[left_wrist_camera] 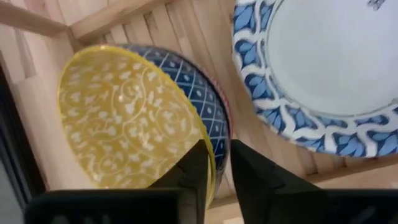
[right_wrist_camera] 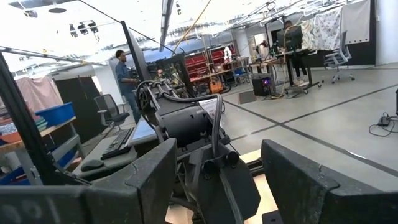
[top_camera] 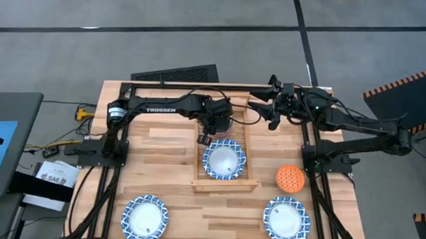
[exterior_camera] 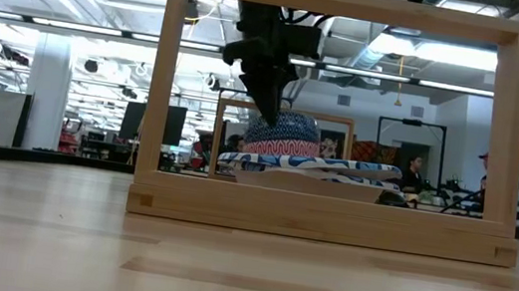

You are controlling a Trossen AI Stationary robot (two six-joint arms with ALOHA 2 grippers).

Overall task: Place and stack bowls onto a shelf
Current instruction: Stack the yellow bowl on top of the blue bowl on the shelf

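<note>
Yellow bowl [left_wrist_camera: 127, 118] between left hand [left_wrist_camera: 217, 171] fingers.

Overhead camera looking straight down on table, tabletop-level camera facing shelf [exterior_camera: 334, 115] end-on, wrist cameras close, left sharing shelf [top_camera: 225, 161] contents

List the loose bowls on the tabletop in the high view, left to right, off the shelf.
Patterned bowl at front left → patterned bowl at front right. The orange bowl overlaps the front-right one in left-right position, so it is left out.
</note>
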